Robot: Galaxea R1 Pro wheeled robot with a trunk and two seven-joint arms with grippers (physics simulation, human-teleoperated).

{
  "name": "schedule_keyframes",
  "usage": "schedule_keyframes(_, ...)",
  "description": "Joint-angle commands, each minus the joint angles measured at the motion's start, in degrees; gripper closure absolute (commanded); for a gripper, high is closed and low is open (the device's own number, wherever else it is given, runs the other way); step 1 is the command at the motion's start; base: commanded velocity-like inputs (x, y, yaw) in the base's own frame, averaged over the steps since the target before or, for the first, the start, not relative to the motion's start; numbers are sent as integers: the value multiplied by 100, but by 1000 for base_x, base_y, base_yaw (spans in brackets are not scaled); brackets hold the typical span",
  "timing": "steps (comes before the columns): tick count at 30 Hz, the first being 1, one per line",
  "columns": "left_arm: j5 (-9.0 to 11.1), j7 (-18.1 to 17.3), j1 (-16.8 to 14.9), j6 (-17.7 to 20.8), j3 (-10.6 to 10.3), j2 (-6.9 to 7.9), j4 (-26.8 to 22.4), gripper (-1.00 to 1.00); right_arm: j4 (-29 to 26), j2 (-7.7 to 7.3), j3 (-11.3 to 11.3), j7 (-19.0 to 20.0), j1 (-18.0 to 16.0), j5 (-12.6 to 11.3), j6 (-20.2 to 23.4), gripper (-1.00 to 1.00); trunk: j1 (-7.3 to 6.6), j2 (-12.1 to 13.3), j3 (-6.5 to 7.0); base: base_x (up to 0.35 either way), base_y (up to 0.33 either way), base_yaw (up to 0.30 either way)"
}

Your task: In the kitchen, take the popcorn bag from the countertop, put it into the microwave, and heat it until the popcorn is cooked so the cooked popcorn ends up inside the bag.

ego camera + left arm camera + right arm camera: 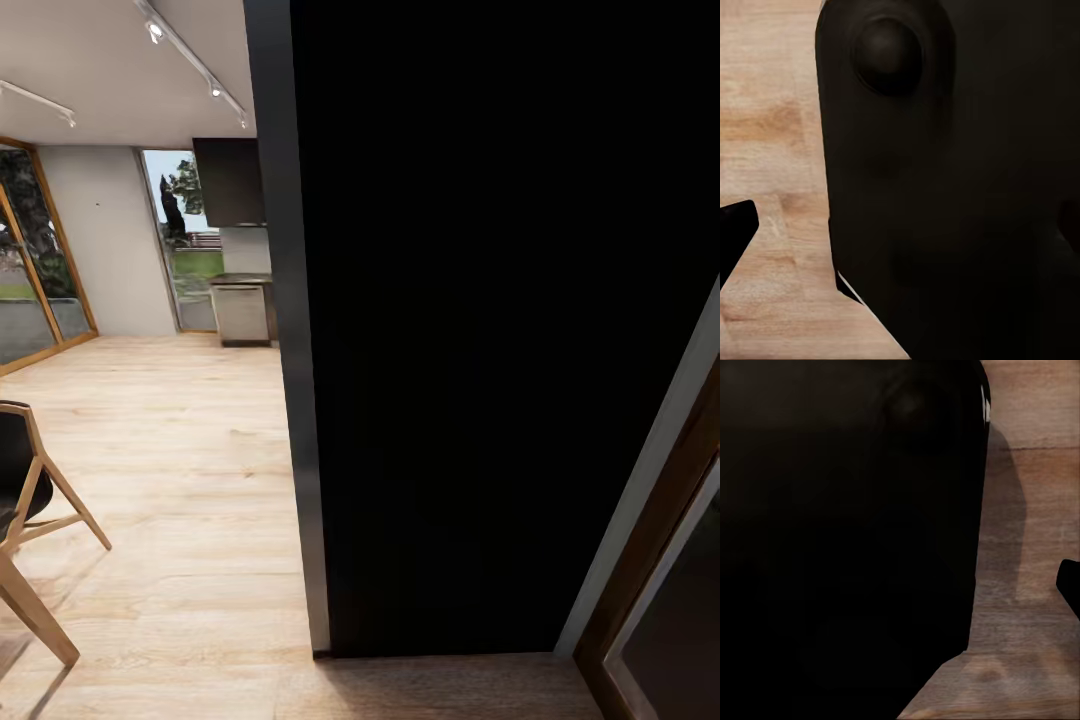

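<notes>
The robot faces a tall black panel with a grey edge, standing on the pale wood floor. Off to its left stands a wooden chair with a black seat. Far across the room, by the windows, a steel appliance sits under a dark cabinet. Both wrist cameras look past dark robot bodywork onto floorboards; whether either gripper is parted or closed, I can't tell. No popcorn bag here.

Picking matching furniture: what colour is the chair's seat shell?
Black, on a light wooden frame; the chair shows best in the head view.
</notes>
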Motion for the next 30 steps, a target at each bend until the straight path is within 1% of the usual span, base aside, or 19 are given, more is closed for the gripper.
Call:
schedule_keyframes(1, 0, 0, -1, 0, 0, 0, 0, -100, 0, 0, 0, 0, 0, 0, 0, -100, 0, -2, -3, 0, 0, 0)
schedule_keyframes(3, 44, -9, -19, 0, 35, -51, 35, -100, 9, -10, 54, -2, 17, 62, -9, -100, 0, -2, -3, 0, 0, 0)
schedule_keyframes(4, 44, -9, -20, 0, 35, -50, 33, -100, 9, -9, 53, -5, 17, 62, -9, -100, 0, -2, -3, 0, 0, 0)
schedule_keyframes(8, 66, -9, -18, -58, 50, 9, -97, -100, 9, -17, 37, 2, 1, 63, -23, -100, 0, -2, -3, 0, 0, 0)
schedule_keyframes(13, 70, -9, -18, -62, 53, 15, -258, -100, 9, -14, 24, -7, 0, 41, -26, -100, 0, -2, -3, 0, 0, 8)
schedule_keyframes(25, 66, -9, -18, -63, 53, -3, -314, -100, 9, -9, 33, -9, 0, 44, -26, -100, 0, -2, -3, 0, 0, 243)
schedule_keyframes(30, 42, -9, -18, -62, 23, 44, -317, -100, 9, -9, 30, -9, 0, 52, -35, -100, 0, -2, -3, 0, 0, 268)
